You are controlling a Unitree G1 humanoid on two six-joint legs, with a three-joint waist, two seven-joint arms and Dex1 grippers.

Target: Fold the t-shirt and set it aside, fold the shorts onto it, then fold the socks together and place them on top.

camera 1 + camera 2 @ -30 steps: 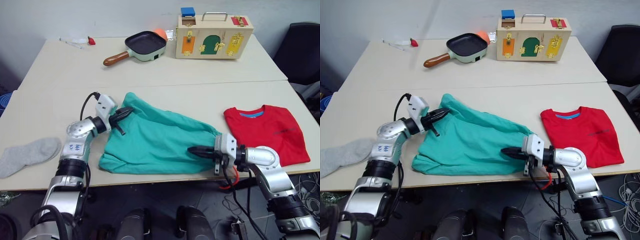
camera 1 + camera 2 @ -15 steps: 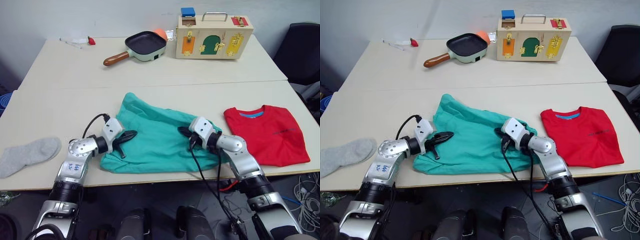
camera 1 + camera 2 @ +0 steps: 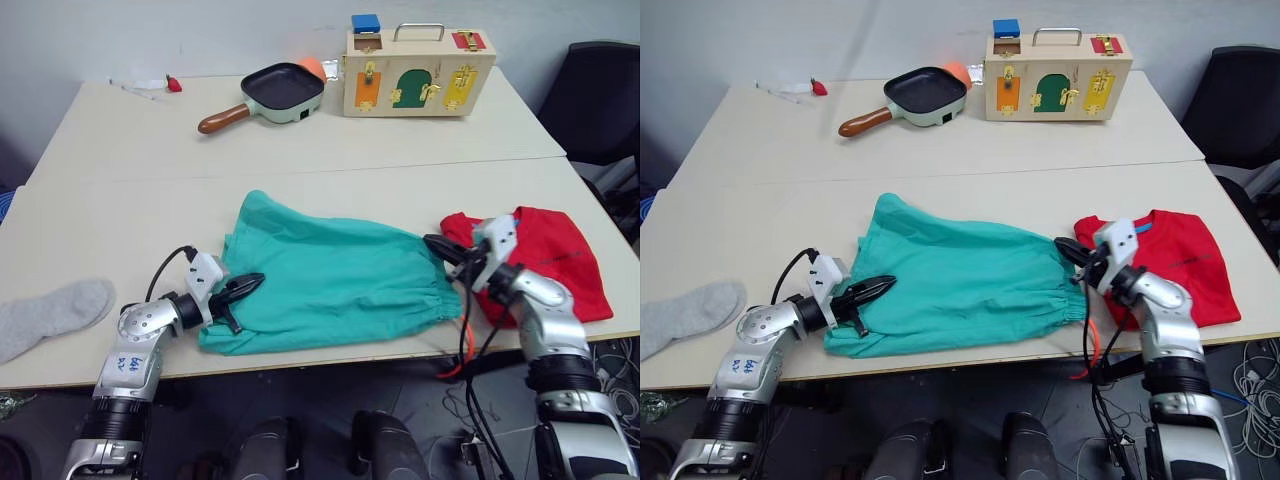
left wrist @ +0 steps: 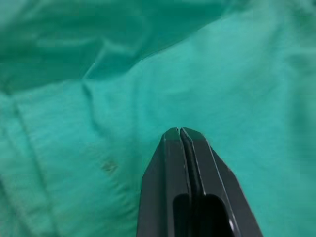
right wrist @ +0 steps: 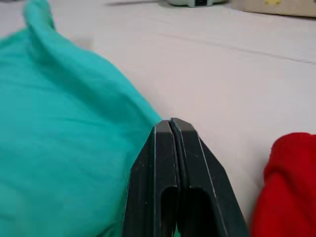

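Wrist views | both pincers closed, empty | over shorts (image 3: pixel 330 275)

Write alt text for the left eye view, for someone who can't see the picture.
Teal-green shorts lie spread on a beige table, with the left gripper shut at their left edge and the right gripper shut at the waistband end. A red t-shirt sits at the right, a grey sock at the far left, and a pan and wooden latch box behind.

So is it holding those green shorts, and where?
No. The left end effector is shut at the shorts near their left edge, the right end effector shut by the waistband, but no cloth shows pinched in either.
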